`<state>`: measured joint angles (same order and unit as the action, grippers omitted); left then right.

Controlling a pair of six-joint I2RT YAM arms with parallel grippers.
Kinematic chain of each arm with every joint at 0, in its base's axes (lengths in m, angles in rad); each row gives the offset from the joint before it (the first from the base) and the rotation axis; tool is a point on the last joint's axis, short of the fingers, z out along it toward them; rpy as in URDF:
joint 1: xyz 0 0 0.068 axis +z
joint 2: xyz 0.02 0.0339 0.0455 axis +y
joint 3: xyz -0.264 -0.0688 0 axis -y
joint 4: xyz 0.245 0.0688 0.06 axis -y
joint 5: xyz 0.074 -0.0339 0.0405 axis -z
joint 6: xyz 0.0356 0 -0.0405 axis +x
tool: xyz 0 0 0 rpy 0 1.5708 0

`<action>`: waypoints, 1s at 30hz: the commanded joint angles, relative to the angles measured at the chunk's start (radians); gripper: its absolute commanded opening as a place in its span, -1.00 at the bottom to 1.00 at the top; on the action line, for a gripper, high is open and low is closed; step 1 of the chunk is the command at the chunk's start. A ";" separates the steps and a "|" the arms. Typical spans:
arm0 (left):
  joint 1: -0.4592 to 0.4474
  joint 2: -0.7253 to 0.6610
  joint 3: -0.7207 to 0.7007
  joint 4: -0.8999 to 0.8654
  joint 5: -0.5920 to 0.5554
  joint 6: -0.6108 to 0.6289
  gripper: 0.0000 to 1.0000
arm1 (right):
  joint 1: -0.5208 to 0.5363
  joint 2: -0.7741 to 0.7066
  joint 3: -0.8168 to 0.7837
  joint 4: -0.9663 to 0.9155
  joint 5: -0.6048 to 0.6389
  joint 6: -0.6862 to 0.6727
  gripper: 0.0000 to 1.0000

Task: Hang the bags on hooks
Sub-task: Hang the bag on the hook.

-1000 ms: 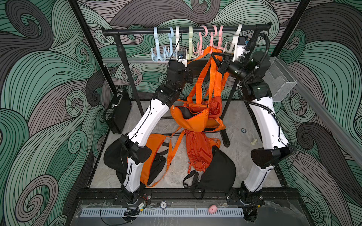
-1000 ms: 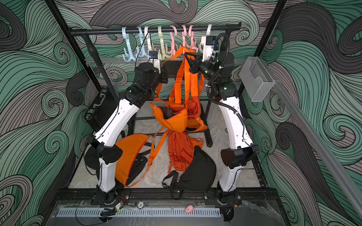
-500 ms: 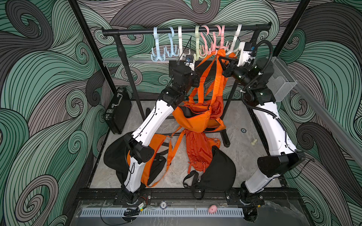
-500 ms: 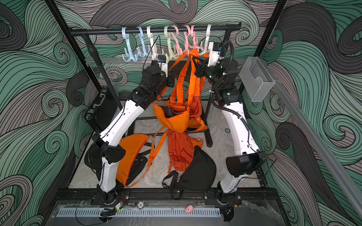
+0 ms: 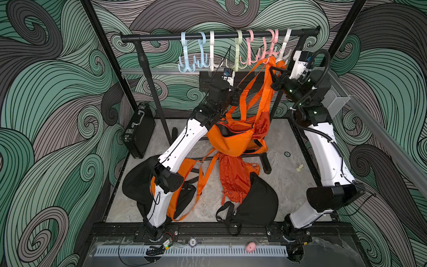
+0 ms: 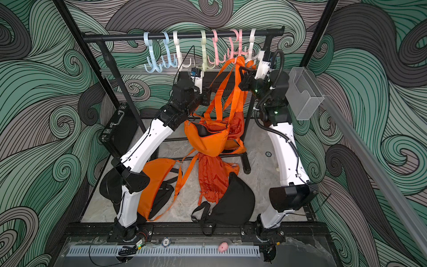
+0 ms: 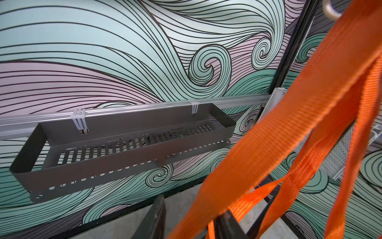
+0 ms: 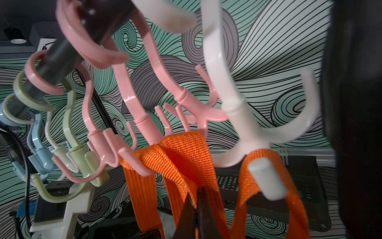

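The bag (image 5: 233, 141) hangs between the arms, with its strap (image 8: 182, 149) over a pink hook (image 8: 132, 159). The right tool (image 8: 196, 204) is clamped on the strap just under this hook, I think to seat it. The left tool (image 7: 190, 222) stands apart.

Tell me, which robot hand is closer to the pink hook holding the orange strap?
Right. The right gripper pinches the orange strap just under the pink hook. The left gripper is open, lower down and off to one side.

Left fingers (image 7: 227, 225) barely peek in, cut off at the edge; the strap (image 7: 289, 128) blurs close up (hiding any grip), and the white hook (image 8: 266, 178) tip is blurred too.
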<state>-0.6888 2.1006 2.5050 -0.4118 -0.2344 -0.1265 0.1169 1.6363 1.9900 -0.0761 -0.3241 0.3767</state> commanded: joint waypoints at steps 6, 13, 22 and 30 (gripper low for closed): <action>-0.003 -0.048 0.029 -0.047 0.016 0.018 0.59 | -0.043 -0.082 -0.045 -0.023 0.169 0.038 -1.00; -0.011 -0.149 -0.117 -0.056 -0.001 0.055 0.97 | -0.048 -0.085 -0.020 -0.047 0.138 0.071 -1.00; -0.014 -0.354 -0.442 -0.057 0.013 0.062 0.97 | -0.046 -0.230 -0.135 -0.034 0.147 0.072 0.09; -0.019 -0.593 -0.812 -0.037 0.006 0.070 0.97 | 0.010 -0.414 -0.263 -0.155 0.156 -0.010 0.35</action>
<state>-0.7010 1.5787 1.7584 -0.4511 -0.2314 -0.0616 0.0982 1.2785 1.7706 -0.1783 -0.1795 0.4038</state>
